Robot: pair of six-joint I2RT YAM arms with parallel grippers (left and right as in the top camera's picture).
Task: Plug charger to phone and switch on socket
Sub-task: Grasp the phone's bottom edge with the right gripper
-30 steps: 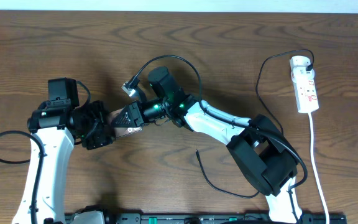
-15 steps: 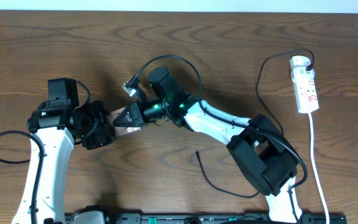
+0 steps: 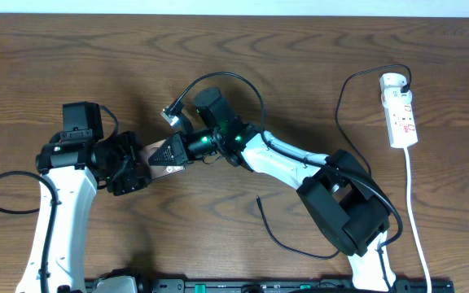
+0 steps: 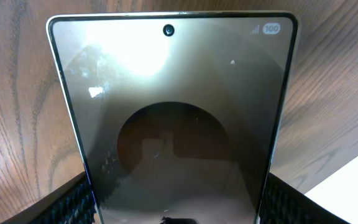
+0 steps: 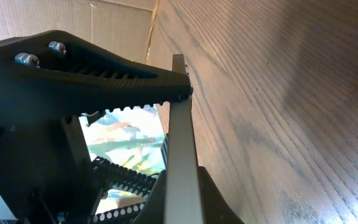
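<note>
The phone [image 3: 155,155] is held off the table between both grippers, left of centre. My left gripper [image 3: 137,167] is shut on its one end; in the left wrist view the phone's glossy screen [image 4: 173,112] fills the frame between the toothed jaws [image 4: 176,202]. My right gripper [image 3: 172,150] is shut on the other end, and the right wrist view shows the phone edge-on [image 5: 180,143] between the fingers [image 5: 182,199]. The charger [image 3: 339,106] runs from the socket [image 3: 401,110] at the far right. Its free end [image 3: 259,199] lies on the table, away from the phone.
The socket's white cord [image 3: 414,220] runs down the right edge to the front. The charger's slack loops on the table by the right arm's base [image 3: 300,248]. A black arm cable [image 3: 6,203] loops at the left.
</note>
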